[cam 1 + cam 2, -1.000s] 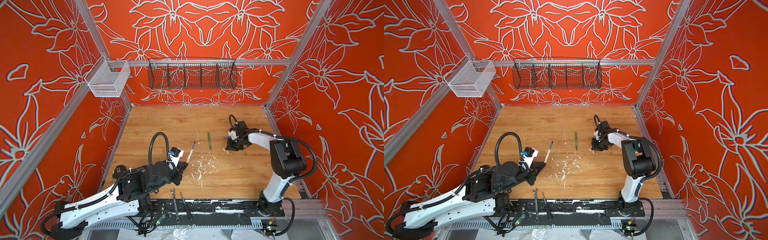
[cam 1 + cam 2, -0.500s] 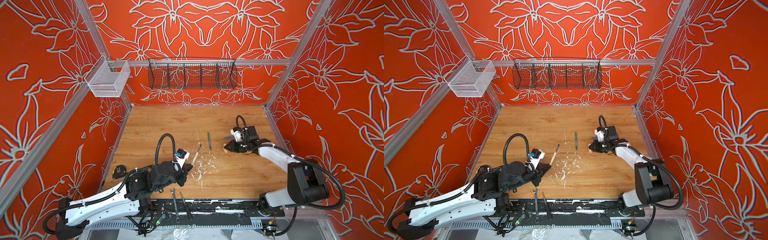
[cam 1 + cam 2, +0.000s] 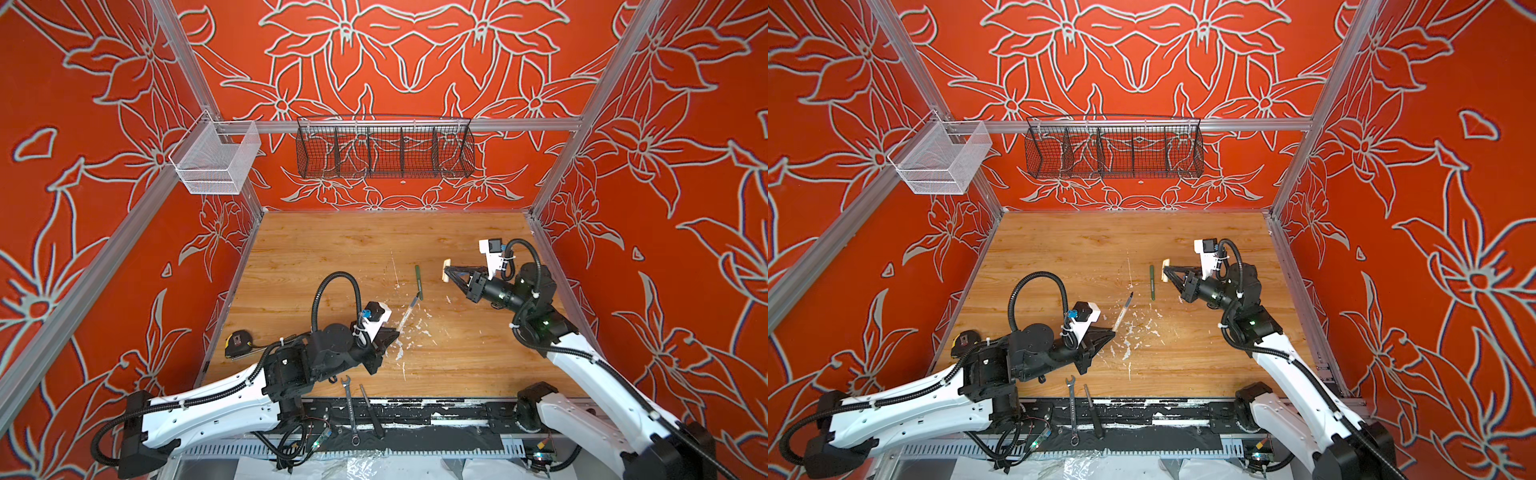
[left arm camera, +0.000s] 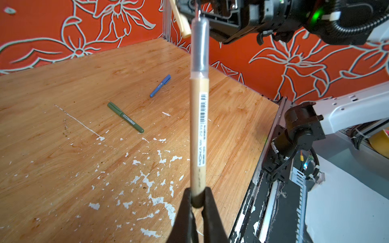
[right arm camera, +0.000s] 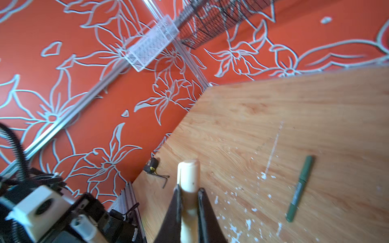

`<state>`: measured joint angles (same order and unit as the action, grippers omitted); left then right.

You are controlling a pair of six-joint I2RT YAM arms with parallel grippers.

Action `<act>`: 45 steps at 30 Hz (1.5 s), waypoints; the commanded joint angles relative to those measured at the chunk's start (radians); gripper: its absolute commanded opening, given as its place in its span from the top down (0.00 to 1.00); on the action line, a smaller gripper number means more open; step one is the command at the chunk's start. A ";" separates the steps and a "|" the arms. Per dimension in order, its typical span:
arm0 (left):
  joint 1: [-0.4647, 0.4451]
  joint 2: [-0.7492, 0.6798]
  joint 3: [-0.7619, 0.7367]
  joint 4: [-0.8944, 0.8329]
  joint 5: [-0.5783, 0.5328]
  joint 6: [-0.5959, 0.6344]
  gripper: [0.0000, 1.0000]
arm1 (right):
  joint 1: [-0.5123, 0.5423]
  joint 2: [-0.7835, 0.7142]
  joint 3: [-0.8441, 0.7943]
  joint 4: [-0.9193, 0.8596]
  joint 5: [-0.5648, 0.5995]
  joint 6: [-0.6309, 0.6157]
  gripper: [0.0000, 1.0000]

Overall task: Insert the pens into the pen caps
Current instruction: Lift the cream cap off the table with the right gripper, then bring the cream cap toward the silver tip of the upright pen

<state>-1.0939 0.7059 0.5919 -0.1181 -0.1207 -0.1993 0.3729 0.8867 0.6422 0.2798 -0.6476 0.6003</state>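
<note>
In both top views we count two end effectors; across the views, three pens and one loose cap. At lower centre-left of the frame, the left end effector [image 3: 392, 333] is clenched on the rear end of the tan pen [image 3: 409, 309], whose grey tip section points up and to the right, raised off the bench [image 3: 332, 249]. Just right of that tip, at mid-frame, the green pen [image 3: 419, 282] lies flat on the bench, apart from both end effectors. Right of it, the right end effector [image 3: 450, 272] grips the tan cap [image 3: 447, 265] crosswise above the bench; pen tip and cap are near but apart. In the left wrist view, the blue pen [image 4: 160, 85] lies on the bench beyond the green one.
</note>
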 commanded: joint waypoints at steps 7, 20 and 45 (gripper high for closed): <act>0.009 -0.050 -0.039 0.111 0.056 -0.007 1.00 | 0.136 0.003 0.045 0.206 0.115 0.068 1.00; 0.171 -0.123 -0.098 0.169 0.302 -0.109 1.00 | 0.210 0.095 0.128 0.289 0.108 0.084 1.00; 0.190 -0.176 -0.120 0.163 0.315 -0.132 1.00 | 0.393 0.153 0.100 0.449 0.233 0.061 1.00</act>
<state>-0.9096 0.5446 0.4782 0.0174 0.1860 -0.3313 0.7536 1.0519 0.7467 0.6785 -0.4438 0.6624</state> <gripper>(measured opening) 0.088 0.142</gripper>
